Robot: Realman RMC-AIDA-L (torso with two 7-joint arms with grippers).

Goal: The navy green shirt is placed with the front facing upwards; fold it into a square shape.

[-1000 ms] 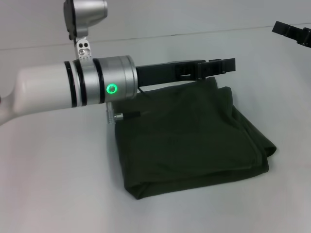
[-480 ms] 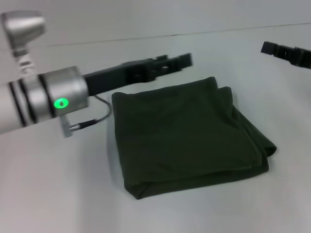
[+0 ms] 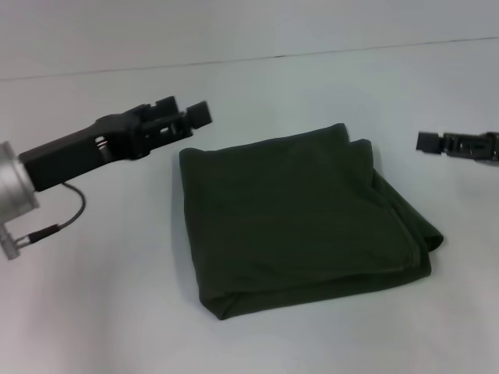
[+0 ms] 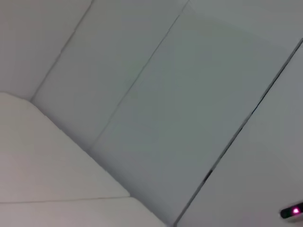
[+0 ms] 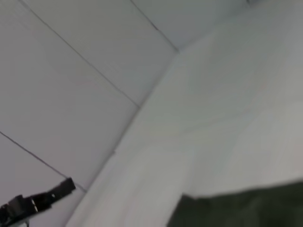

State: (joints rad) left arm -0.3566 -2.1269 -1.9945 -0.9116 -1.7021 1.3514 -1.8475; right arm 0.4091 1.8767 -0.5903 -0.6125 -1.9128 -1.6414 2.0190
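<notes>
The shirt (image 3: 304, 218) lies on the bench (image 3: 93, 312), folded into a rough square; folding looks finished. My left end effector (image 3: 195, 117) hangs just beside its far left corner, my right end effector (image 3: 425, 142) beside its right edge. Neither holds anything; I cannot tell their openings.

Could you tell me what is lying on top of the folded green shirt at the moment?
Nothing rests on the navy green shirt; its top layer is bare. The left gripper and right gripper are off to its sides. The chest lettering is folded out of sight.
</notes>
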